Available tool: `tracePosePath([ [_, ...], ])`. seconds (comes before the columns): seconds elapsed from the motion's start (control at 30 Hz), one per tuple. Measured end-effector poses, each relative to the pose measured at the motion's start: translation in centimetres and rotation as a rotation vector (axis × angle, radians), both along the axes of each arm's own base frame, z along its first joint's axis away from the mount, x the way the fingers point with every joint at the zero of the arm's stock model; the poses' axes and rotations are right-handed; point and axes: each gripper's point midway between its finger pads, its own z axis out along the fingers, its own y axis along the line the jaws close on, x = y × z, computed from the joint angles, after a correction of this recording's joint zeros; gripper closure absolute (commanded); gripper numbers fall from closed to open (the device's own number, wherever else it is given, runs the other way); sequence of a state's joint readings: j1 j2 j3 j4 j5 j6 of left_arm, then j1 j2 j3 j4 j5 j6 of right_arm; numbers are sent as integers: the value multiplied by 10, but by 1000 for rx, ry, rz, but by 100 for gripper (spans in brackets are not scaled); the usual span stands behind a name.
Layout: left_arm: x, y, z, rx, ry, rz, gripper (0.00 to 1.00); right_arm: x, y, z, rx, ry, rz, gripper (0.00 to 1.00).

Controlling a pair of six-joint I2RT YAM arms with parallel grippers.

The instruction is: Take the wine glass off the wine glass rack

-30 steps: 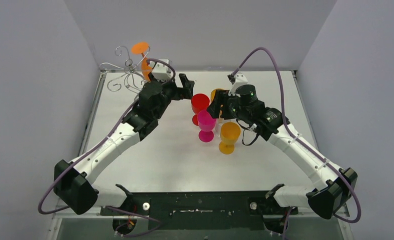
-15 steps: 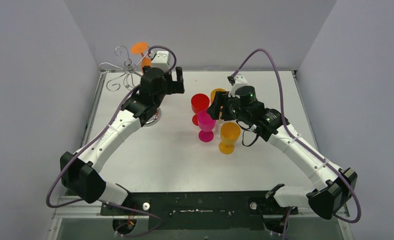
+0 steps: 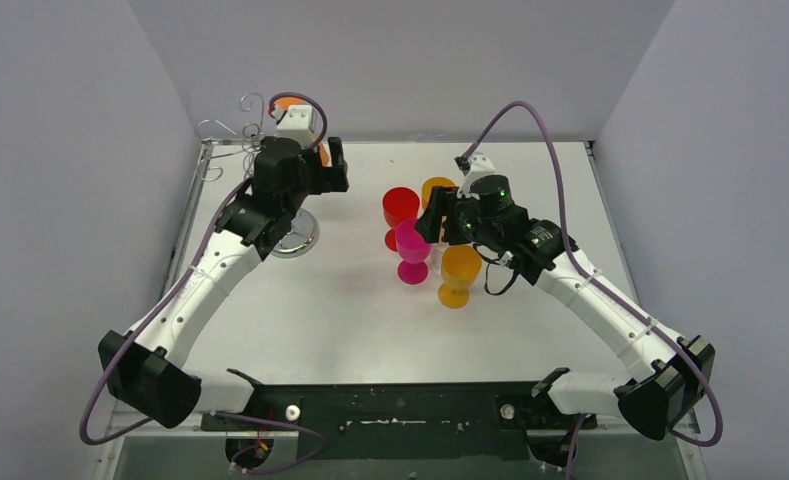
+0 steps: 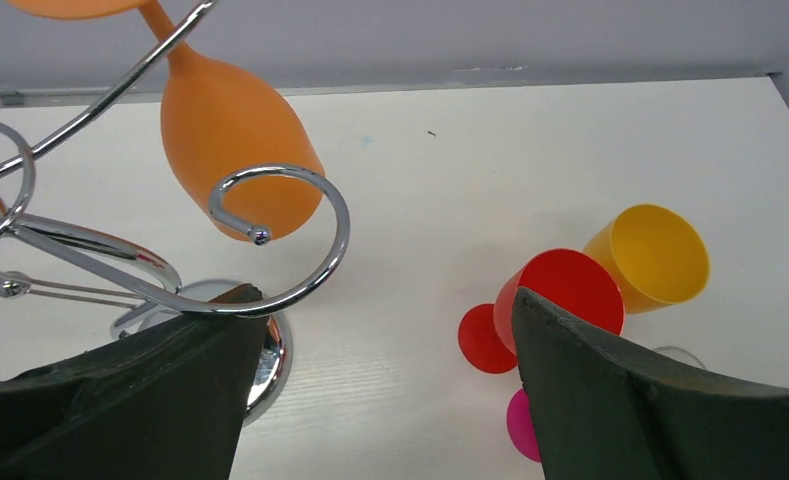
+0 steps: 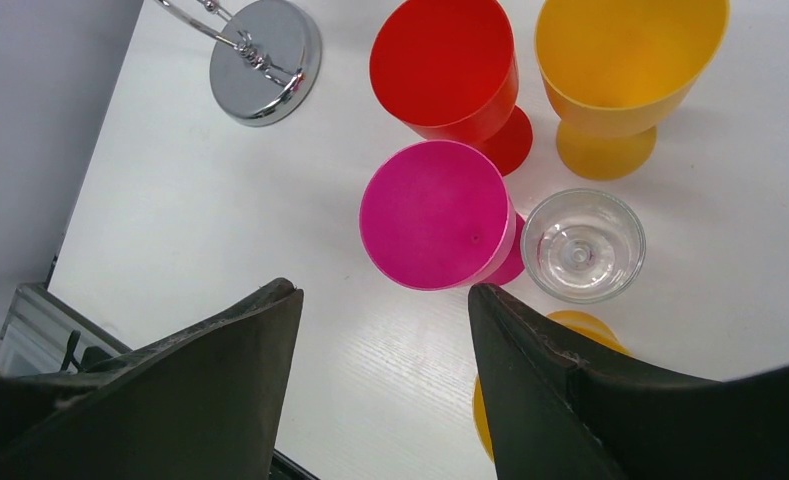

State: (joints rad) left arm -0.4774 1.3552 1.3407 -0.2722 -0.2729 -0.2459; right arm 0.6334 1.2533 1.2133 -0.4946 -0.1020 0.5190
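The wine glass rack [image 3: 228, 128] stands at the far left, its round shiny base [image 3: 298, 238] on the table. An orange wine glass [image 4: 232, 140] hangs upside down from one wire arm, its foot at the top. In the top view the glass [image 3: 288, 102] is mostly hidden behind my left wrist. My left gripper [image 3: 330, 165] is open beside the rack, empty, just short of the glass. In the left wrist view a curled scroll [image 4: 344, 222] crosses in front of the left finger [image 4: 170, 390]. My right gripper [image 3: 432, 215] hovers open over standing glasses.
A red glass [image 3: 401, 205], a pink glass [image 3: 413, 243], two yellow glasses [image 3: 460, 268] [image 3: 435, 187] and a small clear glass [image 5: 582, 244] stand upright together mid-table. Grey walls close in the left, back and right sides. The rack's base [image 5: 267, 60] lies left of the group.
My left arm has swung left and back from beside the red glass to the rack, staying open. The right arm has barely moved.
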Motion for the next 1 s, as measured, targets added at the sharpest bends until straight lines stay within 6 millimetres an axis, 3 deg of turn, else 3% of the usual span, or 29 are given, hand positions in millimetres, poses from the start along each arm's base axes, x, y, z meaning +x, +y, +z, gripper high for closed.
tracePosePath([
  [0.27, -23, 35, 4, 3, 8, 38, 10, 0, -1, -2, 1, 6, -1, 37],
  [0.53, -41, 54, -4, 49, 47, 54, 9, -2, -1, -8, 1, 24, -1, 37],
  [1.0, -59, 89, -1, 66, 47, 81, 9, -5, 2, -8, 15, 36, 16, 36],
])
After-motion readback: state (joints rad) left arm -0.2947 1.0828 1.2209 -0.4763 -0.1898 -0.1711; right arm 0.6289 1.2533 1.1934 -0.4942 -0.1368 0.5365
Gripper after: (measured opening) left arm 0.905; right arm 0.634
